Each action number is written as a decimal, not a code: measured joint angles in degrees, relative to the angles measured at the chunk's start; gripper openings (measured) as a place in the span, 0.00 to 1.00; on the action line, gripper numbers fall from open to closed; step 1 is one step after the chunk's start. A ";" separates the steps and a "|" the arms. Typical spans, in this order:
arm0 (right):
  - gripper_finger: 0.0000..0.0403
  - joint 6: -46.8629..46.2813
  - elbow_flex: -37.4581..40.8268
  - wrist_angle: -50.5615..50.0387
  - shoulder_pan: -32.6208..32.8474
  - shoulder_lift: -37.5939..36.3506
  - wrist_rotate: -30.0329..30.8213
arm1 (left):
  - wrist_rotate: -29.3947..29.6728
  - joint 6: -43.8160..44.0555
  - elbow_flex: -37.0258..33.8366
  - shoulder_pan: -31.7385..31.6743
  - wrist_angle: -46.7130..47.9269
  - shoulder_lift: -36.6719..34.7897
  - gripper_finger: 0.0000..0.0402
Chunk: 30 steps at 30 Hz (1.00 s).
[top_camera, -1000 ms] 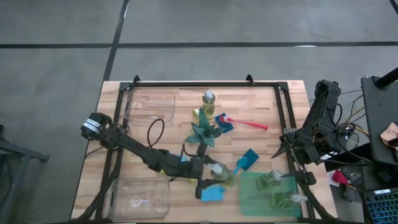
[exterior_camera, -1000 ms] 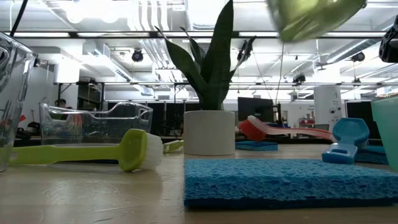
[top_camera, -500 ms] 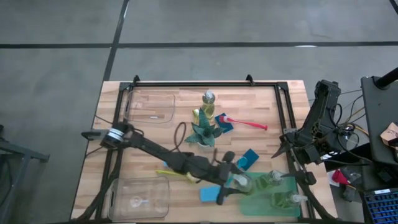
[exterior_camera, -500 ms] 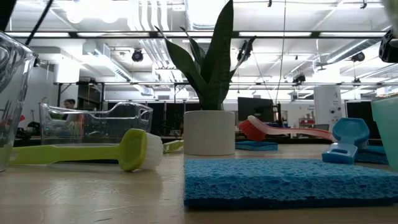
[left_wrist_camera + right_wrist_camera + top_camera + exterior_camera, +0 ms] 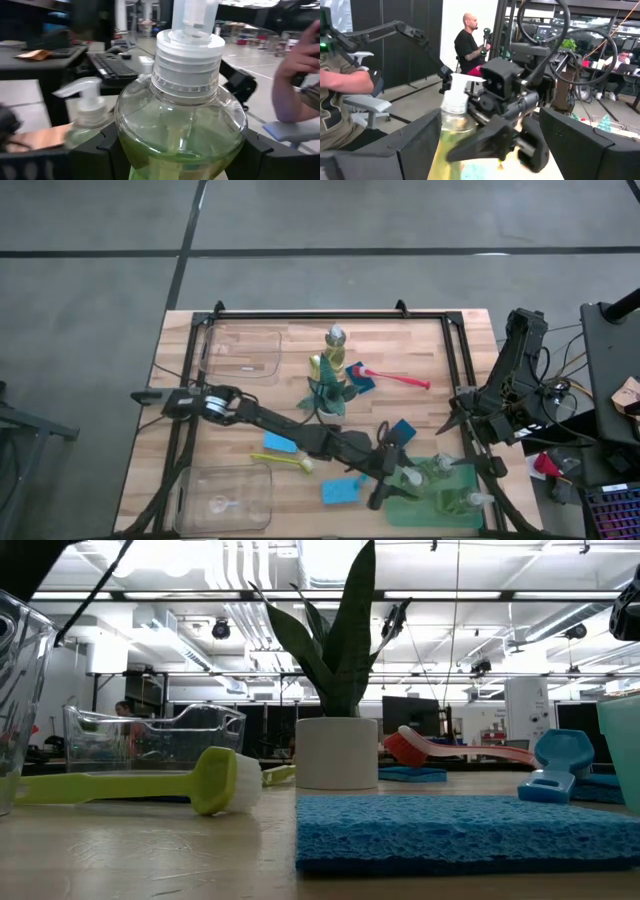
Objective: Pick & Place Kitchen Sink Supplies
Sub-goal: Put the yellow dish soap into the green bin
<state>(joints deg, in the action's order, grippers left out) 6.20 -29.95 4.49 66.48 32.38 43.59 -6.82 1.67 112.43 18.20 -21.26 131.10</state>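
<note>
- A clear bin (image 5: 243, 352) sits at the far left of the table (image 5: 430, 355), and a second clear bin (image 5: 222, 498) sits at the near left edge.
- The left arm reaches from the left side across the table toward the green tray (image 5: 400, 510) at the near right.
- A flat blue sponge (image 5: 279, 443) lies beside that arm, with a yellow-green brush (image 5: 283, 462) just nearer the front edge.
- Another blue sponge (image 5: 343, 490) lies near the front edge, left of the tray.
- The potted plant (image 5: 328, 393) stands mid-table; behind it stands a pump bottle (image 5: 335, 350).
- A red-pink brush (image 5: 392, 377) lies right of that bottle, its head on a blue sponge (image 5: 362, 380).
- A blue brush (image 5: 398, 434) lies just behind the tray.
- The left gripper (image 5: 394, 480) is over the tray's left edge; the left wrist view shows its two fingers closed on the sides of a held pump bottle (image 5: 182, 117) of yellow-green liquid.
- Two more bottles (image 5: 437, 469) stand in the tray, one behind the other (image 5: 462, 502).
- The right gripper (image 5: 452, 420) waits near the table's right edge with its fingers wide apart, holding nothing.
</note>
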 joint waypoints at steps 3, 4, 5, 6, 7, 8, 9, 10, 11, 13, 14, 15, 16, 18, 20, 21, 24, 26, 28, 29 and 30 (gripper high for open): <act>0.81 0.00 0.00 0.04 0.00 0.00 -0.02 | -2.30 0.09 2.51 0.00 0.24 2.10 0.58; 0.81 0.00 0.00 0.04 -0.02 0.00 -0.01 | -2.57 0.08 3.22 -0.04 0.24 2.74 0.58; 0.81 0.00 0.00 0.04 0.00 0.00 0.00 | -2.84 0.06 3.98 -0.09 0.31 3.36 0.58; 0.81 -0.02 0.00 0.06 -0.02 0.00 -0.02 | -3.37 0.02 4.59 -0.14 0.35 3.90 0.58; 0.81 -0.02 0.00 0.04 -0.01 0.00 0.00 | -4.23 -0.13 5.19 -0.23 0.39 4.43 0.58; 0.81 -0.07 0.00 0.10 -0.01 0.00 -0.01 | -5.16 -0.15 5.85 -0.29 0.49 4.89 0.58; 0.81 -0.11 0.00 0.12 -0.02 0.00 0.00 | -5.89 -0.22 6.43 -0.35 0.51 5.46 0.58; 0.81 -0.15 0.00 0.11 0.00 0.00 -0.02 | -6.23 -0.43 7.07 -0.35 0.58 5.91 0.58; 0.81 -0.20 0.00 0.13 0.00 0.00 -0.02 | -6.22 -0.81 7.84 -0.35 1.12 6.31 0.58; 0.81 -0.17 0.00 0.11 0.00 -0.02 -0.02 | -6.22 -1.41 9.30 -0.50 2.83 7.30 0.58; 0.81 -0.15 0.00 0.11 0.00 -0.02 -0.02 | -6.22 -1.44 9.97 -0.60 3.61 7.73 0.58; 0.81 -0.15 0.00 0.11 -0.02 -0.02 0.00 | -6.22 -1.47 10.68 -0.69 4.39 8.32 0.58; 0.81 -0.17 0.00 0.11 -0.01 -0.02 -0.02 | -6.24 -1.48 11.25 -0.76 4.81 8.90 0.58; 0.81 -0.17 0.00 0.07 -0.02 0.00 -0.02 | -6.24 -1.58 12.09 -0.84 4.81 10.06 0.58; 0.81 -0.17 0.00 0.04 -0.02 -0.02 -0.02 | -6.23 -1.87 12.40 -0.85 4.74 10.73 0.58; 0.81 -0.17 0.00 0.04 0.00 -0.02 -0.02 | -6.21 -1.84 12.40 -0.88 4.18 10.97 0.58; 0.81 -0.15 0.02 0.03 0.00 -0.02 -0.01 | -6.15 -1.76 12.20 -1.11 2.45 11.09 0.58; 0.81 -0.17 0.08 0.02 -0.01 -0.02 -0.01 | -6.12 -1.77 12.28 -1.14 1.79 11.09 0.58; 0.81 -0.03 0.10 0.00 -0.02 -0.02 -0.02 | -6.09 -1.75 12.27 -1.11 2.14 11.09 0.58; 0.81 -0.02 0.14 0.00 -0.01 -0.02 -0.02 | -6.09 -1.64 12.25 -1.11 2.57 11.09 0.58; 0.81 -0.03 0.17 0.00 -0.02 -0.02 0.00 | -6.10 -1.46 12.21 -1.11 3.35 11.09 0.58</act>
<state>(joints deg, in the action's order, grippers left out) 6.16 -29.78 4.49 66.46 32.36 43.59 -12.92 0.21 124.65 17.08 -17.90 142.19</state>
